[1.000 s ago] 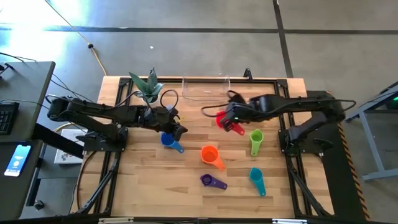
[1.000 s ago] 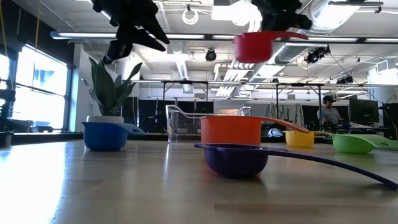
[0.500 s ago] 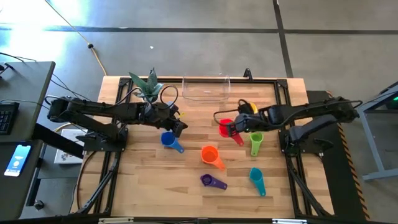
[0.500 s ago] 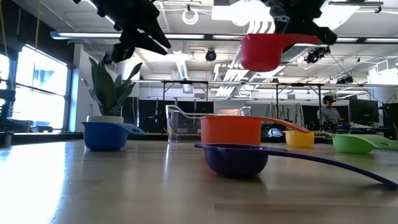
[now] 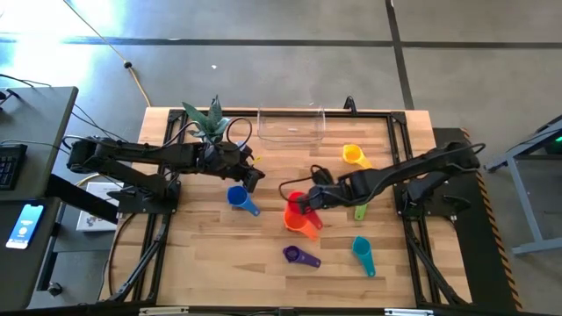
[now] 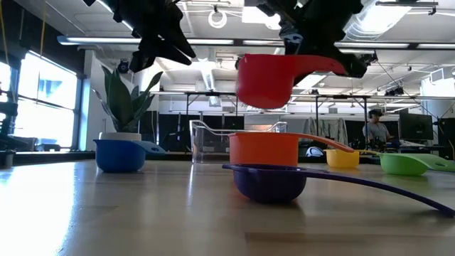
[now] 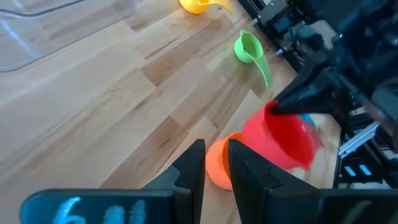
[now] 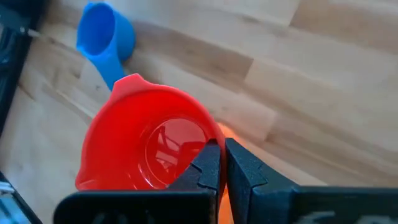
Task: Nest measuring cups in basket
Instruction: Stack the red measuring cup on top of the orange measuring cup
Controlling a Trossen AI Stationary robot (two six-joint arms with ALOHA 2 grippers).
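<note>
My right claw (image 8: 221, 163) is pinched tight on the rim of the red cup (image 8: 146, 146), a glossy round scoop with a small pour lip, hanging in the air right above the orange cup (image 6: 263, 149), not touching it. The orange one sits upright on the worktop (image 5: 272, 268) near the middle, with the purple cup (image 5: 300, 256) just in front of it and the teal cup (image 5: 362, 252) off to the side. The green cup (image 7: 251, 51) and yellow cup (image 5: 353, 155) lie further back on my right side. The blue cup (image 5: 239, 198) is over by my left claw (image 5: 252, 178), which hovers slightly parted with nothing in it. The clear basket (image 5: 291, 125) stands at the back edge beside a potted plant (image 5: 207, 122).
</note>
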